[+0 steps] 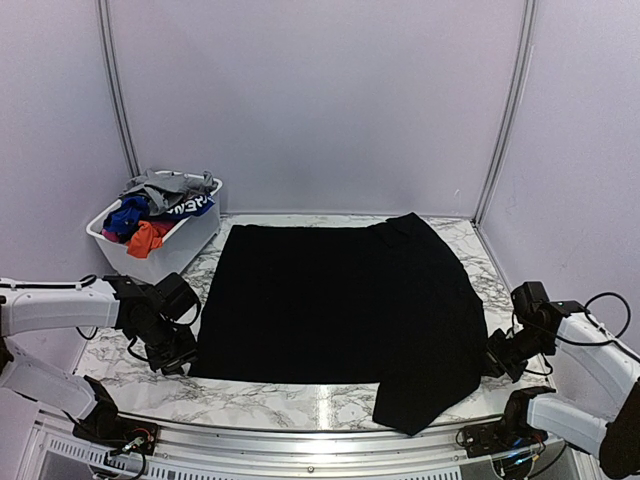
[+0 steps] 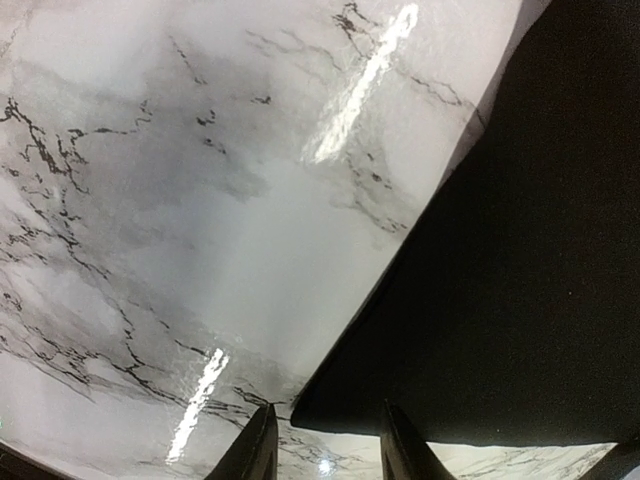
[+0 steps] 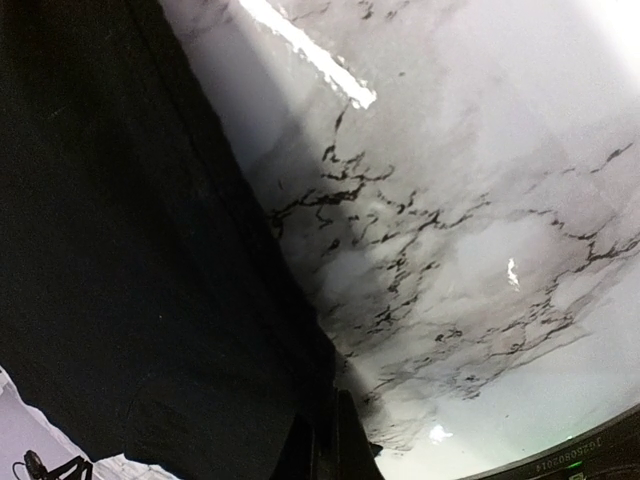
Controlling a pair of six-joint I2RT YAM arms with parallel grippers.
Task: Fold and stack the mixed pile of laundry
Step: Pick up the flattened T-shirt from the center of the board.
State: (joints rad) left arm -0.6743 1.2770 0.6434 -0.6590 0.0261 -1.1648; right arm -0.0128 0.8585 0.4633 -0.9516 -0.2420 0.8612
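A large black garment lies spread flat on the marble table. Its near-left corner sits between the two dark fingers of my left gripper, whose jaws stand apart around it, low over the table. At the garment's right edge, my right gripper is shut, with the cloth's rim pinched up into its tips. The remaining mixed laundry pile, grey, blue, orange-red and pink pieces, sits in the basket at the back left.
The white plastic basket stands on the table's back-left corner, close to the garment's far-left edge. Purple walls close in the back and sides. A flap of the black garment reaches toward the table's metal front rail.
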